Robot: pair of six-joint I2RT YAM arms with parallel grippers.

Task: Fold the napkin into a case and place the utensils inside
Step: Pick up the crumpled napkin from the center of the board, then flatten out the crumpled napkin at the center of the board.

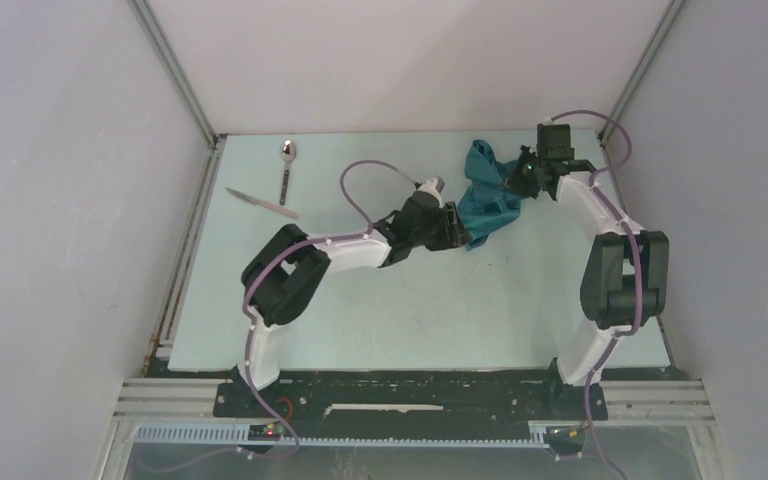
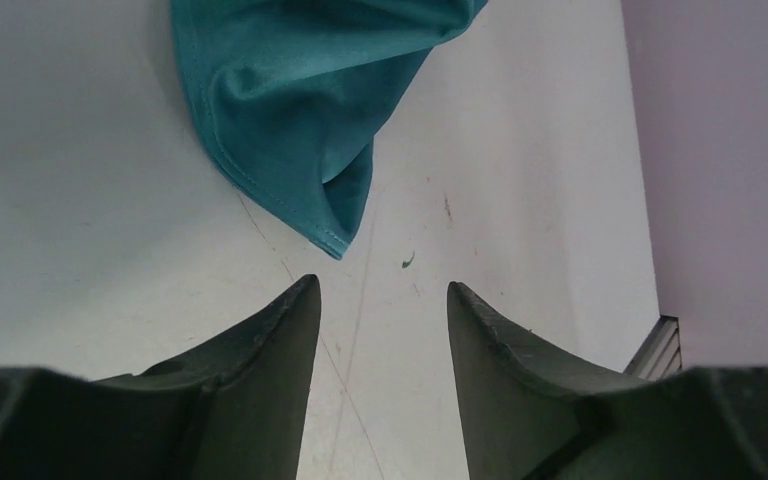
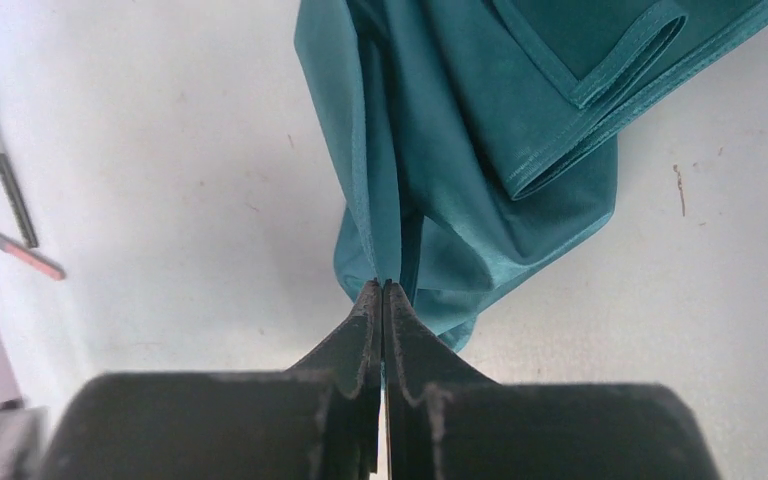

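The teal napkin [image 1: 485, 195] lies crumpled in loose folds at the back right of the table. My right gripper [image 1: 513, 180] is shut on a raised fold of it; in the right wrist view the napkin [image 3: 480, 130] runs down into the closed tips of the right gripper [image 3: 382, 288]. My left gripper [image 1: 460, 238] sits at the napkin's near-left corner. In the left wrist view its jaws [image 2: 382, 290] stand apart over bare table, just short of the napkin's corner [image 2: 290, 110]. The spoon [image 1: 287, 170] and the knife [image 1: 260, 203] lie at the back left, also seen as the spoon [image 3: 0, 165] and the knife [image 3: 15, 250].
Pale walls close in the table on the left, back and right, with metal frame posts [image 1: 175, 70] at the back corners. The table's right edge and a metal rail [image 2: 665, 345] lie close to the left gripper's view.
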